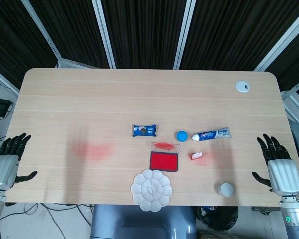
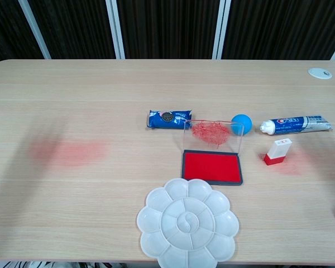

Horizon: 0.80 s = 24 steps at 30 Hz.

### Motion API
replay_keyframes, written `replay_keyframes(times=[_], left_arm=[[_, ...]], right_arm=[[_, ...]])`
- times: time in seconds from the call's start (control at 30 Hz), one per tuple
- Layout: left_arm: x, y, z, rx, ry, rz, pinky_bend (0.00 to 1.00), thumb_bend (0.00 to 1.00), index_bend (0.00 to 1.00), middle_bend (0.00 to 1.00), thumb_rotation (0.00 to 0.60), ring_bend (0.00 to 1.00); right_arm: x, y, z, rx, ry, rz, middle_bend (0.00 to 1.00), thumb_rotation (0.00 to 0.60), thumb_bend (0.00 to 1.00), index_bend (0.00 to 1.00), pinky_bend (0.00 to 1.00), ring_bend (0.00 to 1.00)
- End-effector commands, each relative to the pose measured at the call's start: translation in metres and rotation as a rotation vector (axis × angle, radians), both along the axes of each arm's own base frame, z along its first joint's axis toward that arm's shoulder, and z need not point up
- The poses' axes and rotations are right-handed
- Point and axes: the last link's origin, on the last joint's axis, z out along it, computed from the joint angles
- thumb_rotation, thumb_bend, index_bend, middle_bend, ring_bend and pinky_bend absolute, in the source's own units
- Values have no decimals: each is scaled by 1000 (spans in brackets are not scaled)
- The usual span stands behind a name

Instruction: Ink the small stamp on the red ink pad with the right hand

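Near the table (image 1: 89,94) centre lies the ink pad (image 1: 164,162), its red surface exposed and its clear lid (image 2: 213,134) raised upright at the far edge, smeared red. Just right of the pad, apart from it, stands the stamp (image 2: 278,151), a small white block with a red base, slightly tilted, on a faint red smudge. Beyond the pad, from left to right, lie a blue biscuit packet (image 1: 144,130), a blue ball (image 1: 182,135) and a toothpaste tube (image 1: 212,134), cap toward the ball. A white flower-shaped palette (image 1: 151,189) sits at the near edge, just in front of the pad. A grey round object (image 1: 225,189) rests near the front right; a white grommet (image 1: 243,86) marks the far right corner. Left hand (image 1: 7,162) and right hand (image 1: 277,167) rest at opposite table ends, fingers spread wide, holding nothing, both well apart from the stamp. A red stain (image 1: 92,149) tints the left half.
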Motion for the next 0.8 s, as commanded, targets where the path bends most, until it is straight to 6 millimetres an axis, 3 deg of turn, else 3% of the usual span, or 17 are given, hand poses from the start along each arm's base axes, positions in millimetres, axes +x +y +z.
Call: replay_keyframes(times=[0.03, 0.43, 0.8], left_arm=[[0, 0, 0, 0, 1, 0, 0, 0, 0, 0, 600, 0], [-1, 0, 1, 5, 2, 0, 0, 0, 0, 0, 600, 0], [-3, 6, 2, 14, 18, -5, 0, 0, 0, 0, 600, 0]], right_arm=[[0, 0, 0, 0, 0, 0, 0, 600, 66, 0, 195, 0], [3, 0, -2, 9, -10, 9, 0, 600, 66, 0, 195, 0], [22, -12, -9, 30, 2, 38, 0, 600, 71, 0, 194, 0]])
